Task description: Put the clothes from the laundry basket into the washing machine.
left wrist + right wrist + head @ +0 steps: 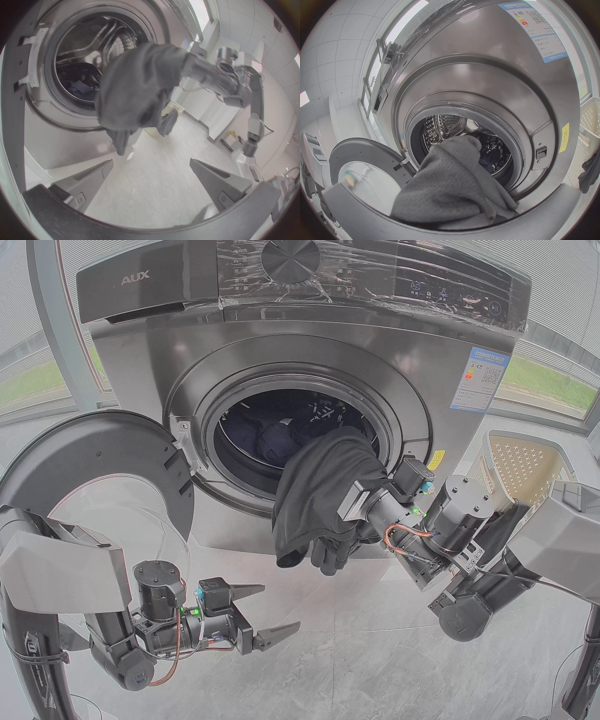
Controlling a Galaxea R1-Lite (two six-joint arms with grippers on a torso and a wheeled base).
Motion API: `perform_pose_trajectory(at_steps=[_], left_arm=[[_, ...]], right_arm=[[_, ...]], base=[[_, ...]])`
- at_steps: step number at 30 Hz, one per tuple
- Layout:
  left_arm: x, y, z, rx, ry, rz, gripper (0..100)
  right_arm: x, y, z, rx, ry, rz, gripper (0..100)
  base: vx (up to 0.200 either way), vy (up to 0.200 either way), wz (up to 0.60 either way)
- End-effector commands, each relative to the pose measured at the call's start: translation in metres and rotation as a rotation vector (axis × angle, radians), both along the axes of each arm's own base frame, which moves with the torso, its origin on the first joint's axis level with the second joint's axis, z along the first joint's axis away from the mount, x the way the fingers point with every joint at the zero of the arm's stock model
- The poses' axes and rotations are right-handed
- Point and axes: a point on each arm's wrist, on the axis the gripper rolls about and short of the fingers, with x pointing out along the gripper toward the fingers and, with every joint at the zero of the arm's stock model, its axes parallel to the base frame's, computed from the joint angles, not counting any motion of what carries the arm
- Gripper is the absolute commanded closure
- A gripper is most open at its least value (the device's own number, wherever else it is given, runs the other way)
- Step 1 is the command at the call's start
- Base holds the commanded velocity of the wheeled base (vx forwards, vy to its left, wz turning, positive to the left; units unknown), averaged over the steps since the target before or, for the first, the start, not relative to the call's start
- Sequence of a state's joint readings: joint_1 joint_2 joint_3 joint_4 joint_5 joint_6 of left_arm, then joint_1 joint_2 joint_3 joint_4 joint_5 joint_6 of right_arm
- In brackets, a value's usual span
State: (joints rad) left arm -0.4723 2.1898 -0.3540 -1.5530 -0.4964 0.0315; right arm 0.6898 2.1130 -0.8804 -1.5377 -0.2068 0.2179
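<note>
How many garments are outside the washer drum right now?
2. A black garment hangs from the right gripper at the drum opening; another dark piece drapes over the laundry basket rim. More may lie hidden inside the basket.

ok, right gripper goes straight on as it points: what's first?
The right gripper aims into the drum, garment leading; first contact is probably the clothes inside. Depth is unclear, so the lower rim might catch the garment first.
</note>
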Motion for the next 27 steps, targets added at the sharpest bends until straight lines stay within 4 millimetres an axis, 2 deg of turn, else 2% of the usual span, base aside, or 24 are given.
perform_pose_trajectory(at_steps=[1,2,4,8,11,14,19,23,27], left_arm=[[-0.003,0.000,-0.001,0.005,-0.008,-0.024,0],[-0.001,0.000,0.001,-0.001,-0.017,-0.022,0],[0.012,-0.003,0.017,-0.028,-0.104,0.014,0],[0.011,-0.001,0.046,-0.059,-0.206,0.070,0],[0.010,-0.011,0.066,-0.109,-0.268,0.055,0],[0.025,-0.023,0.077,-0.146,-0.331,0.081,0],[0.052,-0.037,0.066,-0.155,-0.351,0.123,0],[0.054,-0.044,0.051,-0.140,-0.316,0.106,0],[0.055,-0.059,0.035,-0.130,-0.289,0.073,0]], right_arm=[[-0.003,0.002,0.004,0.008,-0.010,0.008,100],[-0.002,0.002,0.003,0.006,-0.007,0.008,100],[-0.004,0.004,0.002,0.004,-0.005,0.016,100],[-0.005,0.005,0.003,0.004,-0.010,0.018,100],[-0.004,0.004,0.004,0.000,-0.010,0.015,100],[-0.005,0.005,0.003,-0.001,-0.008,0.018,100],[-0.011,0.013,0.003,0.000,-0.007,0.045,100],[-0.014,0.019,0.003,0.002,-0.009,0.060,100],[-0.014,0.021,0.004,0.006,-0.014,0.063,100]], base=[[0.000,0.000,0.00],[0.000,0.000,0.00],[0.000,0.000,0.00],[0.000,0.000,0.00],[0.000,0.000,0.00],[0.000,0.000,0.00],[0.000,0.000,0.00],[0.000,0.000,0.00],[0.000,0.000,0.00]])
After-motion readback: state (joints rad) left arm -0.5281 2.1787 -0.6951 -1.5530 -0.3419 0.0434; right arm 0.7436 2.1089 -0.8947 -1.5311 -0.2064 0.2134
